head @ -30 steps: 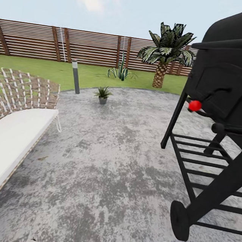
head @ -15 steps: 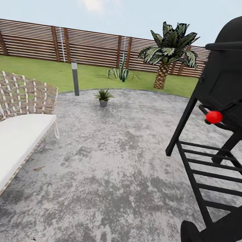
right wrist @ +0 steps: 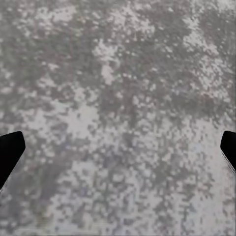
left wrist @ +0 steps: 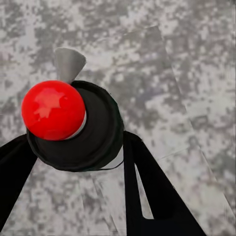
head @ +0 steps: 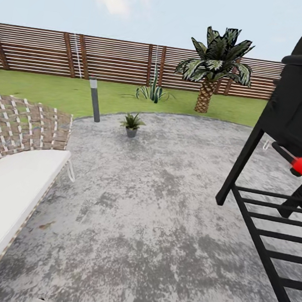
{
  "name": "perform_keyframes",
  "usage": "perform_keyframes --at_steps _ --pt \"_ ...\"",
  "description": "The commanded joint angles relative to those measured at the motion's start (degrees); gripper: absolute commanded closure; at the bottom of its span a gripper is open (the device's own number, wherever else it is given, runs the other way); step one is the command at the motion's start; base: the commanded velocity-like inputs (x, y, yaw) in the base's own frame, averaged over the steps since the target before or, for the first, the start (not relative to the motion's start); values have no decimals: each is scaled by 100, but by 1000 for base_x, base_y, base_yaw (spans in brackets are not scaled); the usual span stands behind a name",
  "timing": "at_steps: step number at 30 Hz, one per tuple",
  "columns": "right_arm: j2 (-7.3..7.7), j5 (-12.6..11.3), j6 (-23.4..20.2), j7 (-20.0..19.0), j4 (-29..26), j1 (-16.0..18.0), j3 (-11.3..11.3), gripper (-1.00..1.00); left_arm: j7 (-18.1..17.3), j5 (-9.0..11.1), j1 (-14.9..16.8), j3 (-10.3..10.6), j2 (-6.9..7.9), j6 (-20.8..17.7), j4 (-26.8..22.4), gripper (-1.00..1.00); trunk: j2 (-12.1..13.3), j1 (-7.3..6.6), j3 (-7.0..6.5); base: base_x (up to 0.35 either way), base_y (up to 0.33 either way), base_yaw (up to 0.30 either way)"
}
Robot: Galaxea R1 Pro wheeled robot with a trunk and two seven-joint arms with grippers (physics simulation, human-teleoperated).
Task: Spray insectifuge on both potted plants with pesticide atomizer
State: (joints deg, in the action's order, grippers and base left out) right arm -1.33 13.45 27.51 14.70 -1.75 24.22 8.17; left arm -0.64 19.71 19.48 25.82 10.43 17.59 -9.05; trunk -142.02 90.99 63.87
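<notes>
Open patio (head: 153, 208) between white lounger (head: 8, 184) left and black grill (head: 288, 155) right, cut off; potted plant (head: 132, 123) far; right end effector (right wrist: 118, 147) wide; left end effector (left wrist: 73, 196) state unclear, possibly blocked.

A broad stretch of bare stone patio (head: 153, 208) lies open ahead between the cushioned wicker lounger (head: 9, 175) on the left and the black grill (head: 279, 187) crowding the right, with a potted plant (head: 132, 122) and a bollard lamp (head: 95, 98) at its far edge.
</notes>
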Motion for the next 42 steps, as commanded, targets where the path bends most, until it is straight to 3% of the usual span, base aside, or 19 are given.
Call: perform_keyframes --at_steps 1,42 --pt "0 26 0 60 8 4 45 -100 -6 60 3 46 3 17 3 100 -2 2 5 331 103 0" --pt "-6 26 1 60 9 4 45 -100 -6 60 3 46 3 17 9 100 -2 2 5 334 67 0"
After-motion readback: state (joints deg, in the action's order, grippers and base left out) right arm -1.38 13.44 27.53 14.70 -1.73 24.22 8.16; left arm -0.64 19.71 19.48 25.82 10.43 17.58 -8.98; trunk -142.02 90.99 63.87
